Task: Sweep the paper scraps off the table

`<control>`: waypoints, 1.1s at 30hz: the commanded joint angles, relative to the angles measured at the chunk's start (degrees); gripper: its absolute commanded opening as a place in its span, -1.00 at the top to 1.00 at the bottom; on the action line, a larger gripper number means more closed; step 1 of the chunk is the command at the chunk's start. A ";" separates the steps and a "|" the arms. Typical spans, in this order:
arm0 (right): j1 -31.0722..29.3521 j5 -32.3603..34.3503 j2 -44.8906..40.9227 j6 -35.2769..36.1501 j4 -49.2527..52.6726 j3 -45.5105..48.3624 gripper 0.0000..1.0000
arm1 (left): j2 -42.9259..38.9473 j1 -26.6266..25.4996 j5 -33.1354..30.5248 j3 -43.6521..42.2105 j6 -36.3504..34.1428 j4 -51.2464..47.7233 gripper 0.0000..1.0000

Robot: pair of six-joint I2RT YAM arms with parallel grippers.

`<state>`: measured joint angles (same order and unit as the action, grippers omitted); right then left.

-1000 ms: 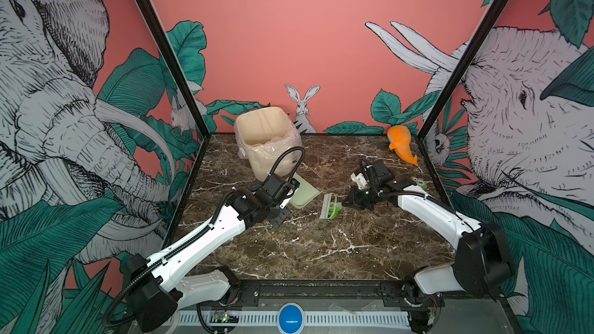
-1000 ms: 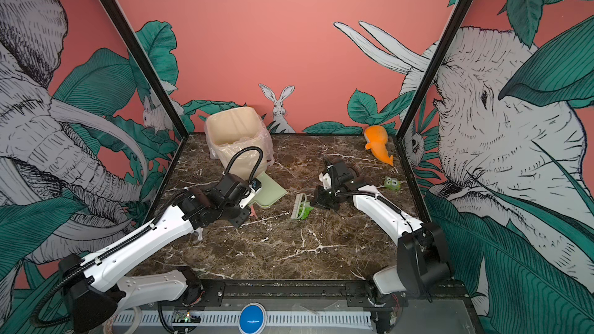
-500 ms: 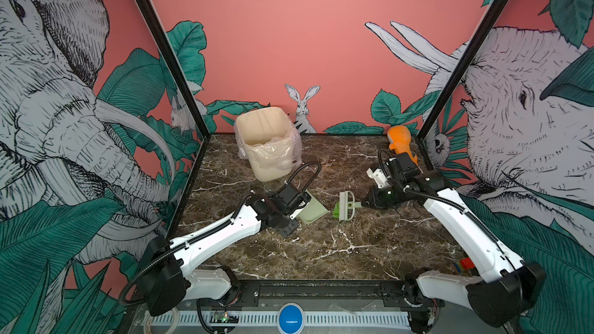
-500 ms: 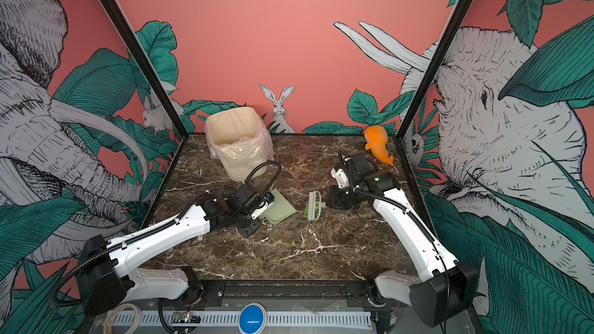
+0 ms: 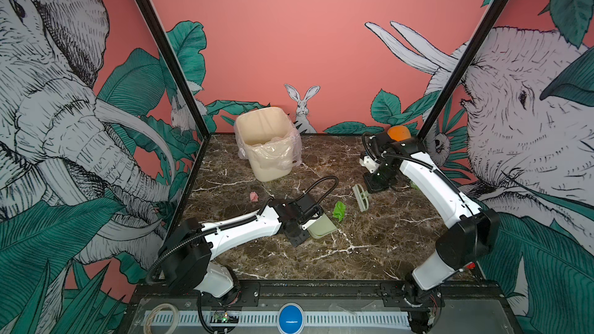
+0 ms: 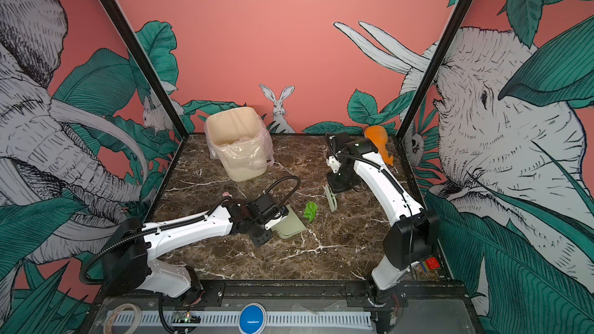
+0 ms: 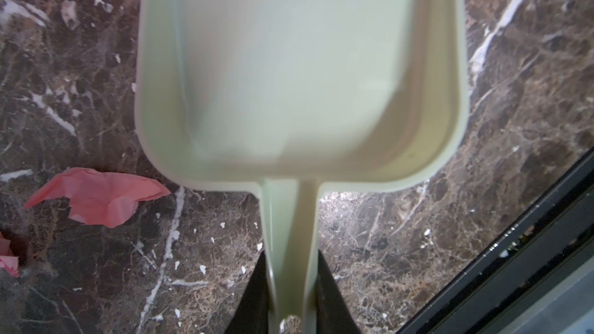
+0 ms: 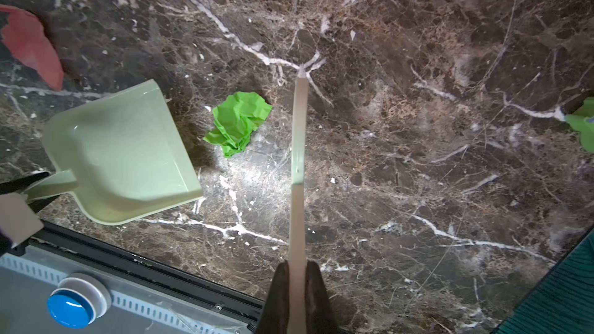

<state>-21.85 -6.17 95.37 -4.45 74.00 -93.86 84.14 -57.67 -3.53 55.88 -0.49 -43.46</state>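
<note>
Here's the set-up for a sweep. The left gripper (image 7: 291,258) is clamped narrow on the handle of the pale green plastic dustpan (image 5: 321,228), and the pan's open mouth faces a crumpled bright green paper scrap (image 8: 238,123) lying just beside it, not touching. On the scrap's other side the right gripper (image 8: 297,266) is closed tight on the handle of a small pale green hand brush (image 5: 361,197). So the scrap sits between brush and pan on the dark brown marble-pattern table (image 5: 369,252).

The step in hand looks like lining up tool and pan. The next move, I'd say, calls for the brush to come down to the surface and draw the green scrap toward the pan mouth. The pan lip needs to sit flat on the table, and whether it does so yet I cannot tell.

There is more left to clear. A pink torn paper scrap (image 7: 96,194) lies behind the pan beside the left arm, and the green thing off by the right arm is a small toy, not a scrap. The cream plastic bin lined with a clear bag (image 5: 270,168) stands at the back, well apart, and the orange carrot-shaped toy (image 6: 377,136) sits in the far corner. Nothing blocks the short path from brush to pan — though a light scrap could skid past the lip.
</note>
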 commanded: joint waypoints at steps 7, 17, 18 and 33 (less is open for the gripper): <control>-3.69 4.20 5.87 2.24 2.25 -4.44 1.00 | 1.94 -1.30 -1.74 1.12 0.10 0.91 0.90; -7.82 5.03 9.63 2.06 3.06 -5.45 1.00 | 3.91 -2.71 -5.19 1.01 0.06 3.28 0.91; -8.22 5.03 9.77 1.95 3.08 -5.52 1.00 | 4.09 -2.80 -5.43 1.03 0.09 3.43 0.91; -16.37 -5.57 7.57 -2.11 0.97 -4.11 1.00 | 4.88 -2.89 -5.80 0.03 0.04 5.13 0.92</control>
<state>-36.25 -6.31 105.03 -4.82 75.09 -98.30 89.30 -60.34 -8.82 56.10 -0.84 -39.03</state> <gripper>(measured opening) 0.070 0.196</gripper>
